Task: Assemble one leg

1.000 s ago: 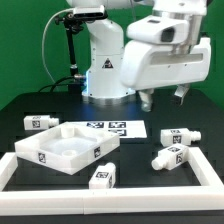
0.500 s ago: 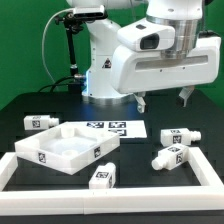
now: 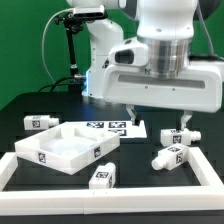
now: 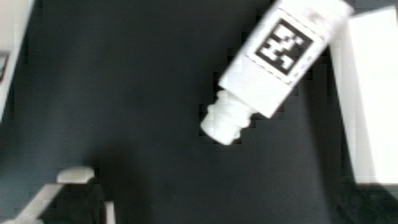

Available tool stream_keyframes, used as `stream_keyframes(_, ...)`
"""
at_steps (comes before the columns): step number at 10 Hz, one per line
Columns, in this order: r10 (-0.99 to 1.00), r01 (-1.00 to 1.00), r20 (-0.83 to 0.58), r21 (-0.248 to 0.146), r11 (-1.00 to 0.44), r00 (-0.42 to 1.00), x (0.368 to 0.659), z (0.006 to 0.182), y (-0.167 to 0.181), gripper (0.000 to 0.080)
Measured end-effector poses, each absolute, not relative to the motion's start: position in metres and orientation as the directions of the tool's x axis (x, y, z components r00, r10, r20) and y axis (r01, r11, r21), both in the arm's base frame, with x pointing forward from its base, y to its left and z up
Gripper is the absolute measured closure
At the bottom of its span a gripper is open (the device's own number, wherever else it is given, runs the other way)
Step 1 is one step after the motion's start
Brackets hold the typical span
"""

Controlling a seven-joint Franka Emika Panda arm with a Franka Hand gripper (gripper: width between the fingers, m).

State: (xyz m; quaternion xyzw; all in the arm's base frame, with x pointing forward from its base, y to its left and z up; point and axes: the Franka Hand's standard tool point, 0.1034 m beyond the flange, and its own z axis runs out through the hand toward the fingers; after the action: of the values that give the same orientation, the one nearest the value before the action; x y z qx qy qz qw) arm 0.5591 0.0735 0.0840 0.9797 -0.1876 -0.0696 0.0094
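spare leg [image 3: 38, 122]: white tagged plastic peg on the black bench [image 3: 135, 172], at the panel's 10 o'clock.
panel [image 3: 62, 150]: flat white square, raised rim, hard, matte.
marker board [image 3: 115, 127]: thin flat sheet at the panel's 1 o'clock.
pincer [image 3: 158, 118]: jaws spread wide, empty, hovering at the panel's 2 o'clock.
leg [image 3: 181, 137]: stubby smooth peg at the panel's 3 o'clock, lying skewed in the wrist view [image 4: 267, 65].
step: probably the reach; turn the wrist until the jaws straddle the leg's narrow width, then descend squarely, as smooth plastic may slip.

1. Black table [image 3: 135, 165], white rail [image 3: 150, 193] along the front edge.
2. Marker board [image 3: 112, 127] flat mid-table, square panel [image 3: 60, 150] just in front of it.
3. Loose on the surface: left leg [image 3: 38, 122], front leg [image 3: 101, 177], right legs [image 3: 170, 157] close together.
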Motion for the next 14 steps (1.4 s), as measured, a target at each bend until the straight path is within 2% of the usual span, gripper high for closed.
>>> stream_keyframes(2,-0.471,-0.468,-0.132,0.053,-0.882,0.872,0.558,0.084,0.077,0.0150)
stream_keyframes(5,-0.468,-0.465,-0.135,0.053,-0.884,0.873,0.557,0.082,0.077,0.0150)
stream_keyframes(7,-0.550,-0.547,-0.150,0.062,-0.835,0.822,0.542,0.053,0.082,0.0150)
stream_keyframes(10,-0.550,-0.550,-0.123,0.041,-0.834,0.826,0.541,0.018,0.097,0.0150)
stream_keyframes(13,-0.554,-0.554,-0.129,0.040,-0.832,0.823,0.540,0.015,0.097,0.0150)
stream_keyframes(14,-0.552,-0.552,-0.129,0.040,-0.833,0.824,0.539,0.015,0.097,0.0275)
